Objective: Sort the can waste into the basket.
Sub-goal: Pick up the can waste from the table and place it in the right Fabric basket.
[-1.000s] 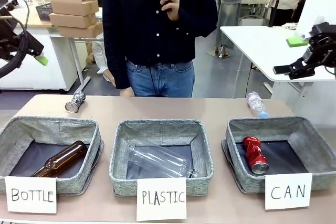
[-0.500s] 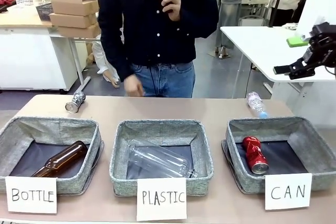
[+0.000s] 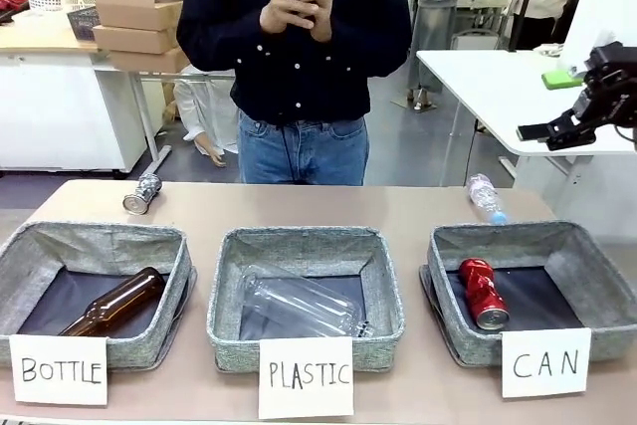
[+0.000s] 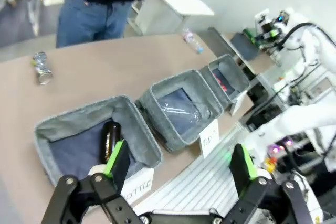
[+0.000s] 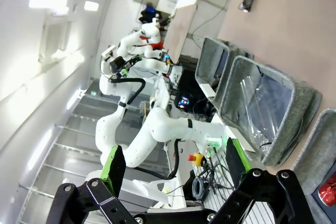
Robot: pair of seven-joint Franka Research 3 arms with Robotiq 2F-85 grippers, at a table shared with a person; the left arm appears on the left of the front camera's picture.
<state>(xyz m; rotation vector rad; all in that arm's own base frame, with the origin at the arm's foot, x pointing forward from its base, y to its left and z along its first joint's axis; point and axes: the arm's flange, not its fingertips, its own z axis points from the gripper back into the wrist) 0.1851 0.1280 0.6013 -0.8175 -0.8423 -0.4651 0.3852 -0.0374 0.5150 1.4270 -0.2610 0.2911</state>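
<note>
1 red can [image 3: 483, 293] in basket [image 3: 597, 268]; 1 silver can [image 3: 142, 193] outside.

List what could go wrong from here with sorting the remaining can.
The silvery can lies on its side on the bare table, so a pincer touch may roll it. It sits just behind the BOTTLE bin, far from the CAN basket, inviting a wrong drop. The person stands close behind.

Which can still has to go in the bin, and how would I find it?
Start at the grey basket signed BOTTLE on the table's left. Look past its far rim to the bare tabletop near the person. The silvery can lies there on its side, alone; the red can is already in the CAN basket.
</note>
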